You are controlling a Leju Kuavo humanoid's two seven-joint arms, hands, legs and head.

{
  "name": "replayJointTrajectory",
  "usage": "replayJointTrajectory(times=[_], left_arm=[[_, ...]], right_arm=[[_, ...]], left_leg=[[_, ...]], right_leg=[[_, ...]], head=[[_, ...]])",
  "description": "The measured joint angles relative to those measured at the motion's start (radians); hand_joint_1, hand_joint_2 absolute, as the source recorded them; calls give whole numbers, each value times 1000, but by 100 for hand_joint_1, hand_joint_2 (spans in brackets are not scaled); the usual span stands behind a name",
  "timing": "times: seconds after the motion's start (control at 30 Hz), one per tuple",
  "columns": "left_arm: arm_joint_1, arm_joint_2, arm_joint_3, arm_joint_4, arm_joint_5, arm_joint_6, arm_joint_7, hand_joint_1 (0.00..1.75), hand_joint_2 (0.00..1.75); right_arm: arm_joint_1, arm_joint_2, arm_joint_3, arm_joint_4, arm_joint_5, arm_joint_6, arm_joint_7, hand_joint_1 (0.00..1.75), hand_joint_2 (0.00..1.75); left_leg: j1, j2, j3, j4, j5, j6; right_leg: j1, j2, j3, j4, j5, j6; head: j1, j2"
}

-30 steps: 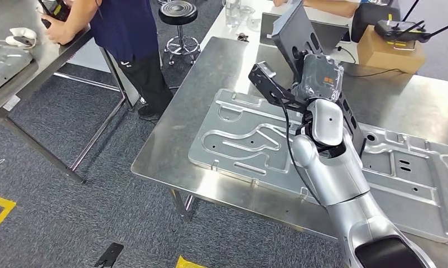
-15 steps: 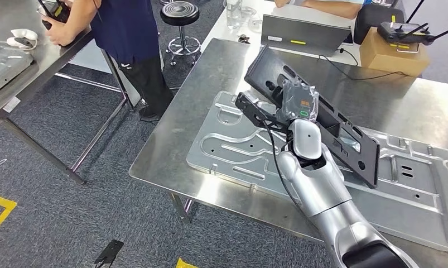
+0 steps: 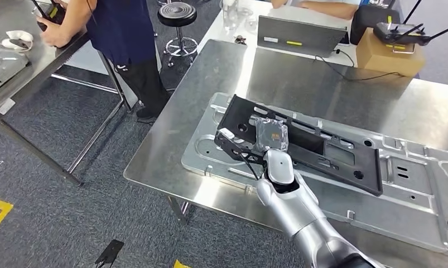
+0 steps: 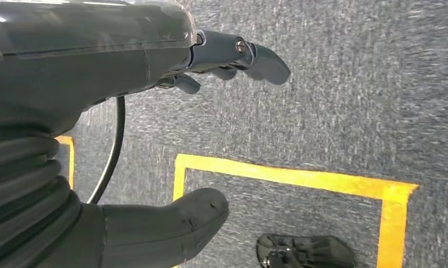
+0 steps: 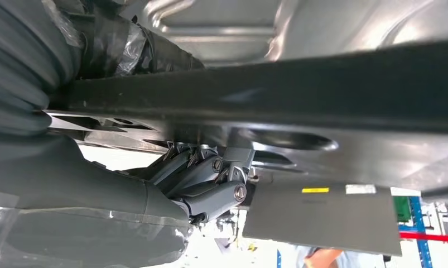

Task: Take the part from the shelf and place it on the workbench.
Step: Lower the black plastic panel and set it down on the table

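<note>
Right hand (image 3: 270, 134) grips black part (image 3: 322, 151) over metal panel (image 3: 411, 184); laptop (image 3: 302, 34), box (image 3: 390, 51) behind.

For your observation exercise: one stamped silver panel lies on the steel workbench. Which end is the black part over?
The left end, nearer the table's corner; the right end lies beyond the black part's far end.

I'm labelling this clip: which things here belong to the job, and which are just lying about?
Job:
black part, gripped by the right hand
workbench
stamped metal panel under the part

Lying about:
laptop
cardboard box
stool
</note>
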State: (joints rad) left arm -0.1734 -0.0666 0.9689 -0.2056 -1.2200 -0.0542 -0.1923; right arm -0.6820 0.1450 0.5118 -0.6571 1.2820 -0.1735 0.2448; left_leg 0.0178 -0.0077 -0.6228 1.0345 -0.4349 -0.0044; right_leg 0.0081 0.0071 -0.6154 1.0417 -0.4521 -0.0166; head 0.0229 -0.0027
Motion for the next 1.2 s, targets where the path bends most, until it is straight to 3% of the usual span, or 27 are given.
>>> replayJointTrajectory(times=[0.1, 0.2, 0.23, 0.27, 0.3, 0.33, 0.37, 0.43, 0.5, 0.6, 0.63, 0.7, 0.77, 0.8, 0.83, 0.9, 0.97, 1.1, 1.13, 1.2], left_arm=[[-1, -1, -2, 0, 1, 0, 0, 0, 175], [-1, -1, -5, 0, 2, 0, 0, 0, 175], [-1, -1, -6, 0, 2, 1, 0, 0, 175], [0, -1, -7, 0, 2, 2, 0, 0, 175], [0, -1, -9, 0, 1, 2, -1, 0, 175], [0, -1, -11, 0, 0, 3, -1, 0, 131], [0, -1, -15, 0, 0, 5, -2, 0, 87], [0, -1, -20, 0, 0, 7, -4, 0, 0], [-1, -1, -22, 0, 1, 7, -7, 0, 0], [0, -2, -22, 0, 6, 4, -9, 0, 0], [-1, -1, -23, 0, 9, 3, -9, 0, 0], [0, 0, -23, 0, 12, 1, -8, 0, 0], [3, 1, -23, 0, 14, -1, -6, 0, 0], [5, 2, -23, 0, 14, -2, -5, 0, 0], [5, 2, -23, 0, 14, -2, -5, 0, 0], [5, 3, -23, 0, 14, -3, -5, 0, 0], [3, 5, -23, 0, 14, -3, -5, 0, 0], [4, 5, -23, 0, 14, -3, -4, 0, 0], [3, 5, -23, 0, 14, -3, -4, 0, 0], [3, 5, -23, 0, 15, -3, -4, 0, 0]], right_arm=[[1, 2, 3, 11, -2, -2, -5, 175, 175], [13, 3, 7, 23, -5, -6, -10, 175, 175], [20, 3, 9, 28, -5, -7, -12, 131, 131], [28, 4, 12, 33, -6, -7, -13, 87, 87], [33, 5, 13, 39, -6, -9, -13, 44, 44], [36, 7, 14, 43, -7, -10, -14, 0, 0], [37, 9, 15, 46, -7, -12, -14, 0, 0], [37, 15, 16, 52, -8, -17, -16, 0, 0], [38, 20, 16, 59, -11, -23, -19, 0, 0], [38, 27, 17, 68, -14, -25, -20, 0, 0], [37, 31, 17, 70, -15, -26, -21, 0, 0], [38, 36, 17, 74, -16, -26, -22, 0, 0], [42, 37, 17, 80, -20, -26, -22, 0, 0], [43, 37, 17, 82, -21, -26, -22, 0, 0], [44, 37, 17, 85, -22, -26, -22, 0, 0], [44, 38, 17, 87, -23, -26, -22, 0, 0], [43, 39, 17, 88, -23, -26, -22, 0, 0], [42, 40, 17, 89, -24, -26, -22, 0, 0], [42, 40, 17, 89, -24, -26, -22, 0, 0], [42, 40, 17, 90, -25, -26, -22, 0, 0]], left_leg=[[7, 2, 6, -11, 7, 15], [8, 4, 7, -13, 7, 22], [8, 4, 7, -13, 6, 23], [9, 3, 8, -13, 5, 23], [9, 2, 9, -13, 4, 22], [10, 1, 11, -12, 3, 21], [11, 1, 12, -12, 1, 18], [8, 0, 13, -10, -1, 9], [6, 1, 13, -13, 0, -4], [10, 2, 8, 4, -18, -20], [11, 3, -7, 40, -41, -23], [11, 3, -63, 164, -104, -26], [11, 3, -108, 260, -134, -29], [11, 3, -107, 259, -121, -29], [11, 3, -88, 220, -93, -29], [10, 3, -22, 90, -34, -25], [6, 1, 16, 12, -16, -16], [7, 2, 19, -2, -12, 7], [9, 3, 20, -5, -10, 13], [8, 4, 19, -6, -8, 20]], right_leg=[[-3, -1, -13, 37, -29, 14], [-13, -2, -94, 208, -114, 28], [-16, -2, -118, 256, -127, 31], [-19, -2, -128, 271, -121, 33], [-22, -3, -119, 250, -97, 34], [-24, -4, -93, 194, -61, 33], [-24, -6, -61, 123, -28, 31], [-20, -7, -13, 20, 4, 26], [-13, -5, -4, -2, 2, 20], [-17, -2, 4, -15, 10, 0], [-19, -3, 7, -21, 13, -7], [-17, -3, 8, -22, 13, -15], [-14, -4, 8, -19, 12, -17], [-13, -3, 7, -17, 11, -17], [-13, -3, 7, -14, 9, -16], [-12, -1, 6, -6, 4, -11], [-8, 0, 2, 2, 0, -2], [-7, 0, -5, 14, -9, 17], [-9, -1, -17, 42, -29, 22], [-13, -2, -66, 154, -90, 31]], head=[[0, 0], [0, 0], [0, 0], [0, 0], [0, 0], [0, 0], [0, 0], [0, 0], [0, 0], [0, 0], [0, 0], [-1, 0], [-1, 0], [-1, 0], [-1, 0], [-1, 0], [0, 0], [0, 0], [0, 0], [1, 0]])
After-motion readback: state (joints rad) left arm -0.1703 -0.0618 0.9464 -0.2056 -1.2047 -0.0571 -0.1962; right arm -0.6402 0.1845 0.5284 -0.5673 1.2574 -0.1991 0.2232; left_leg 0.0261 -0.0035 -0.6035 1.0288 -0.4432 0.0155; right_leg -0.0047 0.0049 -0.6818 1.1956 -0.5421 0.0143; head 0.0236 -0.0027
